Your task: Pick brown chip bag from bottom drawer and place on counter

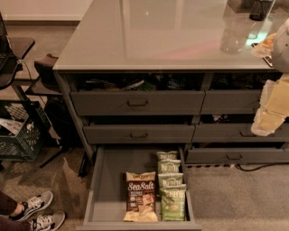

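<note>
The brown chip bag lies flat in the open bottom drawer, near its front edge and about mid-width, with "Sea Salt" lettering facing up. Several green Kettle bags lie in a row right beside it on the right. The glossy grey counter tops the cabinet above. My gripper hangs at the right edge of the view, in front of the right-hand drawers, well above and to the right of the bag. It holds nothing that I can see.
Two upper drawers with metal handles sit slightly open above the bottom one. A green crate and dark furniture stand at left. A person's shoes are at bottom left. Dark objects sit at the counter's far right.
</note>
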Action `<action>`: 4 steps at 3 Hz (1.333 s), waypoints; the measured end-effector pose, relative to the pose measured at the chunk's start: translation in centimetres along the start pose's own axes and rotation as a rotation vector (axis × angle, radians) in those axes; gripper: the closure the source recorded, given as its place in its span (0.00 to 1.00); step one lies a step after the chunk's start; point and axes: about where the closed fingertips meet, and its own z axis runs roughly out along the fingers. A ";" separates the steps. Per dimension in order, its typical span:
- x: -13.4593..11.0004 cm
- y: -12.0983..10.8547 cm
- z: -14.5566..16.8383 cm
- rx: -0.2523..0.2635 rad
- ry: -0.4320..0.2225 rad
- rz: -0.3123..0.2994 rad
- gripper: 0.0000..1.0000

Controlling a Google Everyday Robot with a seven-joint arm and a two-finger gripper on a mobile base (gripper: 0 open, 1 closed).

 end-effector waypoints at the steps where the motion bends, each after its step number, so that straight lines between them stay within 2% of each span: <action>1: 0.0 0.0 0.0 0.000 0.000 0.000 0.00; 2: -0.8 1.0 1.0 -0.011 -0.029 -0.028 0.00; 3: -3.3 4.5 4.1 -0.046 -0.143 -0.096 0.00; 4: -8.4 9.7 9.3 -0.116 -0.315 -0.121 0.00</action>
